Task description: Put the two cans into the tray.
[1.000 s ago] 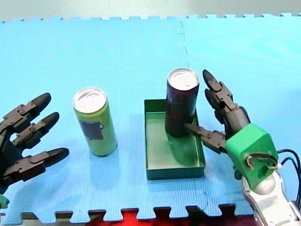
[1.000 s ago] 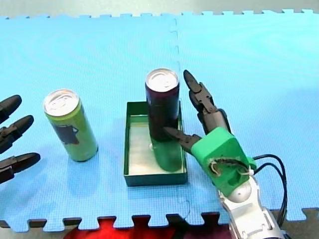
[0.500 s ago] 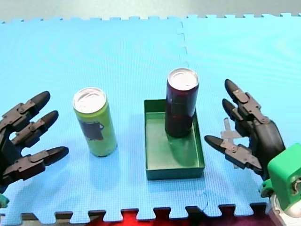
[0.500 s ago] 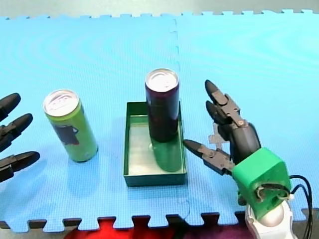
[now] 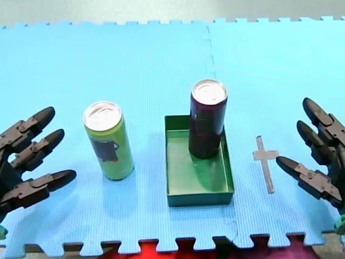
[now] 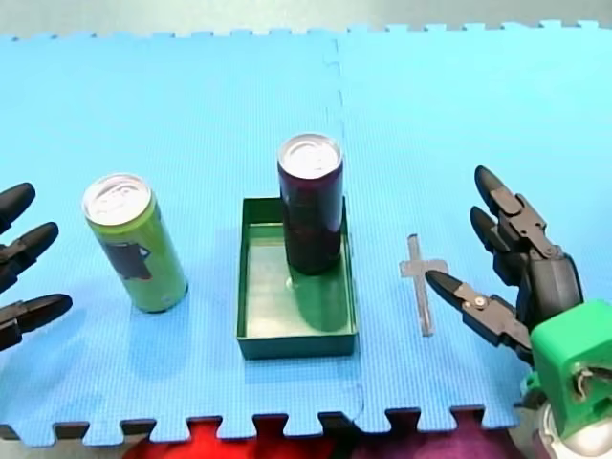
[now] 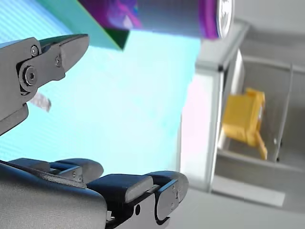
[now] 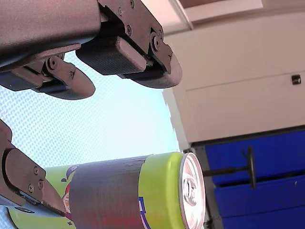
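A dark purple can [image 5: 207, 118] stands upright at the far end of the green tray [image 5: 199, 191]. A lime green can [image 5: 109, 140] with a dark label stands upright on the blue mat, left of the tray. My left hand [image 5: 29, 162] is at the left edge, apart from the green can and holding nothing. My right hand [image 5: 315, 162] is at the right edge, well clear of the tray and holding nothing. The second wrist view has the green can [image 8: 124, 193] close to dark fingers [image 8: 128, 52]. The first wrist view has the purple can [image 7: 167, 16] and the tray corner [image 7: 90, 26].
Blue interlocking foam mat [image 5: 135, 59] covers the table, with its toothed front edge near me. A grey cross-shaped tape mark [image 5: 265, 162] lies on the mat between the tray and my right hand.
My right hand let go of the purple can and drew back to the right, uncovering the tape mark. The purple can stays standing in the tray. My left hand barely moved.
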{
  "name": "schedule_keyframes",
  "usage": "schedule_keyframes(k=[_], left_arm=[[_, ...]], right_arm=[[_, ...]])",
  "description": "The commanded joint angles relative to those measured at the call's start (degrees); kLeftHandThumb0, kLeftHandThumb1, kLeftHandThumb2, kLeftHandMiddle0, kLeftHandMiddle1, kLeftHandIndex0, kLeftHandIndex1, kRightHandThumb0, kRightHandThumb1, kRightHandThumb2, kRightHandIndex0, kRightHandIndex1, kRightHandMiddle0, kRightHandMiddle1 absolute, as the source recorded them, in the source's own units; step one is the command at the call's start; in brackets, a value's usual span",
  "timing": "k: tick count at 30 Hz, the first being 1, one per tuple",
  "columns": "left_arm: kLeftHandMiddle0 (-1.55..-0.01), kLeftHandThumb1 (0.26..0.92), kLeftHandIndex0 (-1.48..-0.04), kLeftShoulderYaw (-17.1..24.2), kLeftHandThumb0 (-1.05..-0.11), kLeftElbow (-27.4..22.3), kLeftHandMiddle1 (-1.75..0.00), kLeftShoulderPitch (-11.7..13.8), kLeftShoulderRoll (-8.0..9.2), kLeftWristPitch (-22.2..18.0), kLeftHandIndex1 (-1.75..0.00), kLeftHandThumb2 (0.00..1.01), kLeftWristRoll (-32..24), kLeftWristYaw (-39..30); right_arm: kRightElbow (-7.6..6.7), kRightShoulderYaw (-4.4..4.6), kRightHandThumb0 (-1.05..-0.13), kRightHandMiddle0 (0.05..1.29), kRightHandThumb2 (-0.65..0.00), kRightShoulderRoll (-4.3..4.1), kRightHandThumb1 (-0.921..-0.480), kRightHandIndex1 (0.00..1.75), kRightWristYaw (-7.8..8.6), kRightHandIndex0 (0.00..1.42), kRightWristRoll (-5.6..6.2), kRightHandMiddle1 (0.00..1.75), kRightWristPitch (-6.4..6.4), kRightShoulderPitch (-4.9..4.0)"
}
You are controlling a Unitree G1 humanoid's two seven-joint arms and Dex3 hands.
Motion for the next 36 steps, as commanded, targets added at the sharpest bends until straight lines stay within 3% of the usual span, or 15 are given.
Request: schedule_keyframes(k=[1, 4, 7, 11, 14, 18, 24, 30, 36], left_arm=[[-0.56, 0.615, -0.54, 0.3, -0.635, 0.2, 0.0, 0.0, 0.41, 0.1, 0.0, 0.0, -0.3, -0.1], [-0.56, 0.615, -0.54, 0.4, -0.638, 0.7, 0.0, -0.2, 0.45, -0.1, 0.0, 0.0, -0.3, -0.3], [-0.56, 0.615, -0.54, 0.4, -0.64, 1.2, 0.0, -0.5, 0.43, -0.3, 0.0, 0.0, -0.2, -0.5], [-0.55, 0.615, -0.54, 0.1, -0.641, 1.1, 0.0, -0.8, 0.16, -0.3, 0.0, 0.0, 0.1, -0.2], [-0.56, 0.617, -0.54, -0.4, -0.645, 0.9, 0.0, -1.0, -0.6, -0.5, 0.0, 0.0, 0.7, 0.5], [-0.56, 0.621, -0.55, -1.2, -0.657, 1.5, 0.0, -1.7, -1.52, -1.1, 0.0, 0.0, 1.6, 1.4], [-0.55, 0.627, -0.55, -1.7, -0.688, 1.3, 0.0, -2.0, -1.69, -1.0, 0.0, 0.0, 2.3, 2.1], [-0.5, 0.624, -0.48, -2.3, -0.715, 4.4, 0.0, -3.7, -0.98, -1.1, 0.0, 0.0, 2.6, 0.6], [-0.41, 0.623, -0.38, -2.0, -0.743, 12.5, 0.0, -7.2, -0.4, -3.7, 0.0, 0.0, 2.5, -2.1]], right_arm=[[1.02, -0.77, -0.888, 0.49, 0.0, 0.2, -0.735, 0.04, -0.96, 0.5, 0.22, 0.03, -0.97, -0.8], [3.77, -1.32, -0.861, 0.54, -0.001, 0.49, -0.735, 0.04, -2.41, 0.54, -0.12, 0.03, -2.3, -2.59], [8.75, -1.65, -0.824, 0.57, 0.0, 0.6, -0.731, 0.04, -3.37, 0.57, -0.42, 0.03, -4.41, -5.36], [16.51, -1.89, -0.79, 0.59, -0.001, 0.64, -0.733, 0.03, -3.7, 0.61, -0.4, 0.02, -6.71, -10.28], [20.34, -1.92, -0.771, 0.59, -0.002, 1.0, -0.737, 0.03, -2.63, 0.62, 0.42, 0.01, -8.21, -12.49], [22.71, -1.8, -0.752, 0.6, -0.002, 1.58, -0.739, 0.03, -1.63, 0.64, 1.0, 0.01, -9.99, -13.58], [25.25, -2.08, -0.732, 0.61, -0.002, 1.47, -0.741, 0.02, -1.63, 0.66, 0.83, 0.01, -11.96, -14.51], [26.31, -2.43, -0.717, 0.62, -0.001, 1.53, -0.743, 0.02, -2.02, 0.68, 0.84, 0.01, -13.31, -14.9], [26.58, -2.76, -0.699, 0.62, 0.0, 1.39, -0.741, 0.01, -1.89, 0.69, 1.11, 0.0, -13.7, -14.72]])
